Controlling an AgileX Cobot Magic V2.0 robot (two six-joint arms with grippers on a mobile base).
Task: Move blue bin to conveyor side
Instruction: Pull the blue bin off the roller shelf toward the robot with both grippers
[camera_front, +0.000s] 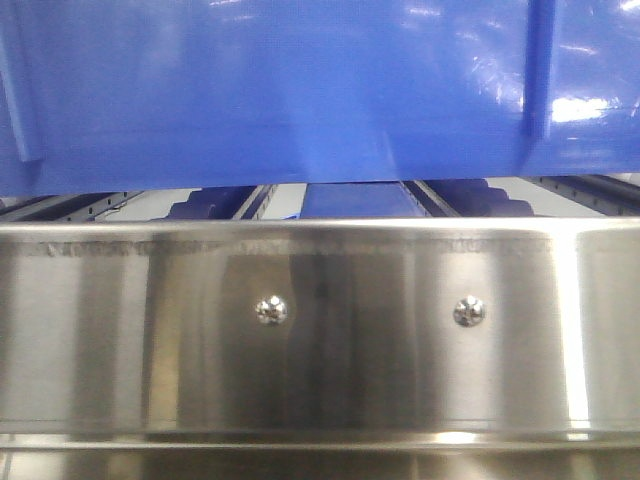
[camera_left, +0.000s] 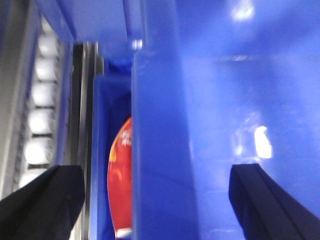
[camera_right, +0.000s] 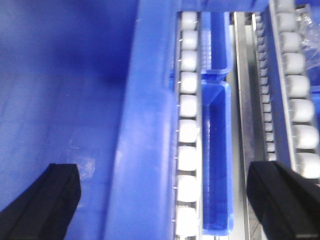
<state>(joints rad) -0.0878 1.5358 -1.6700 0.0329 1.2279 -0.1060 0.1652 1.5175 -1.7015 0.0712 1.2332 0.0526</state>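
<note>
The blue bin (camera_front: 300, 90) fills the top of the front view, its glossy wall just behind the steel rail (camera_front: 320, 330). In the left wrist view my left gripper (camera_left: 155, 170) is open, black fingers (camera_left: 45, 200) standing wide on either side of the bin's thick rim (camera_left: 160, 115). In the right wrist view my right gripper (camera_right: 162, 167) is open too, straddling the bin's other rim (camera_right: 145, 125), with one finger (camera_right: 40, 205) over the bin's inside. Neither gripper touches the bin. The conveyor side is out of view.
White roller tracks (camera_right: 187, 130) run beside the bin, with another track (camera_right: 295, 90) further right. Smaller blue bins (camera_right: 217, 150) sit below the rollers; one holds a red packet (camera_left: 122, 185). Two screws (camera_front: 271, 310) mark the steel rail.
</note>
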